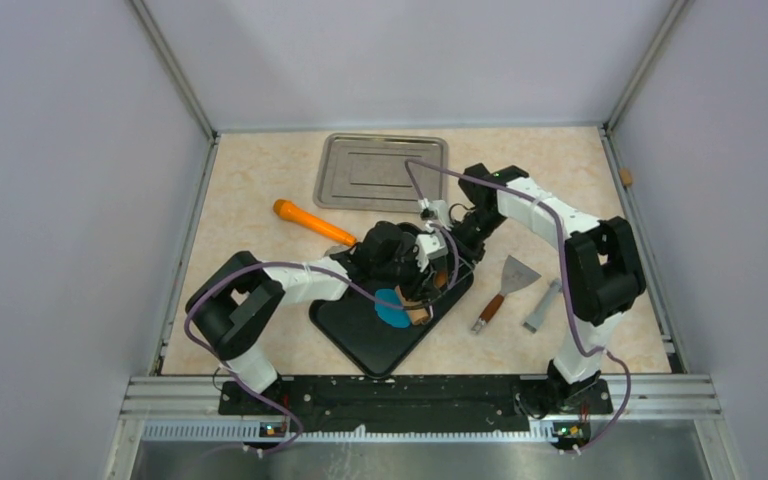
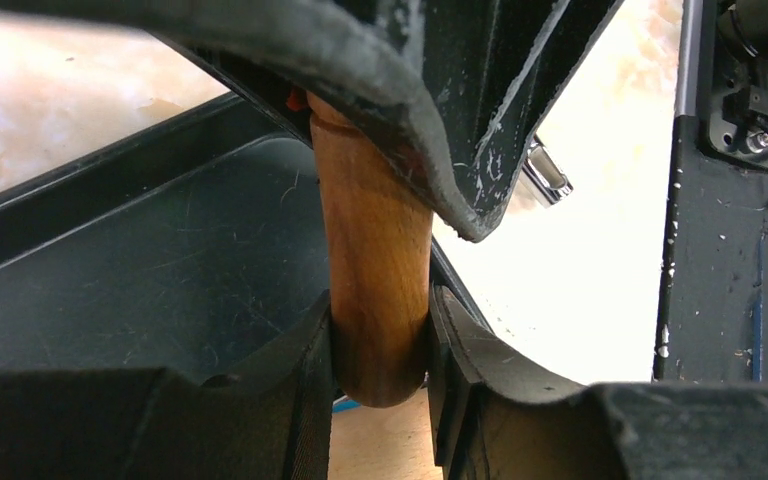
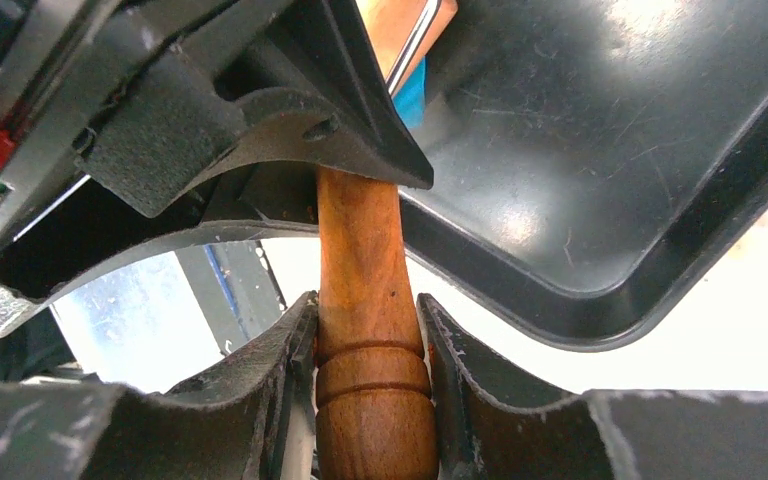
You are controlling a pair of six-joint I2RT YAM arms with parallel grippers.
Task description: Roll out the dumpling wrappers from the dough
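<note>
The blue dough lies as a flattened patch on the black tray, partly hidden by the arms. A wooden rolling pin lies across it. My left gripper is shut on one wooden handle, and a sliver of dough shows below it. My right gripper is shut on the same handle, near its groove. A strip of blue dough shows beyond it over the black tray. No separate round wrapper discs are in view.
A steel tray sits at the back centre. An orange cylinder lies left of it. A scraper with a wooden handle and a grey tool lie right of the black tray. Enclosure walls stand on both sides.
</note>
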